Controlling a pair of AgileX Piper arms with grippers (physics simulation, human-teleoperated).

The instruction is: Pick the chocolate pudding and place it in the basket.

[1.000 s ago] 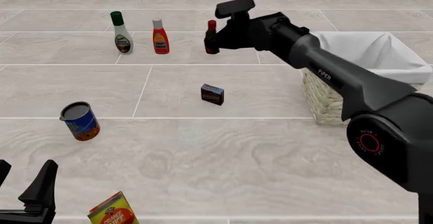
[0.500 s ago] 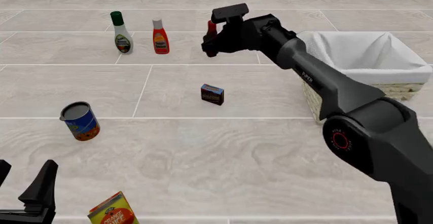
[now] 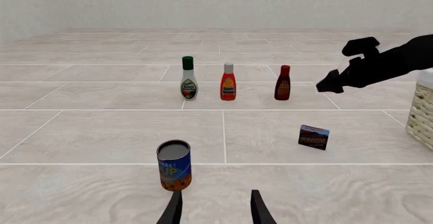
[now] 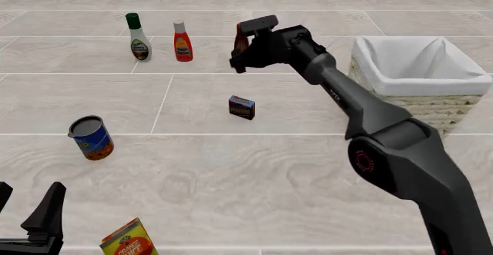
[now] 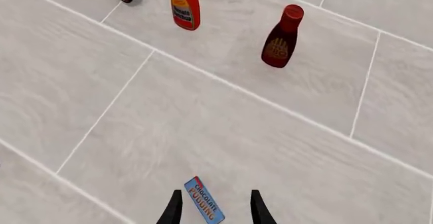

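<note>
Pale tiled floor [image 3: 101, 133] under a plain wall. Left wrist view: three bottles stand far, one can [image 3: 174, 164] near, one pudding [image 3: 314, 136] right of centre; left jaws [image 3: 215, 209] spread, idle.

Front view: one basket [image 4: 419, 102] far right, one juice carton [image 4: 129, 239] near; the right jaws [image 4: 238, 59] hover beyond the pudding.

Right wrist view: spread fingers [image 5: 174, 207] frame the box; best to descend straight and centred before closing.

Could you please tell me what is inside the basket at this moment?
The basket shows only its white cloth lining; nothing visible lies in it. Its bottom is hidden by the near rim. The chocolate pudding stands on the floor.
</note>
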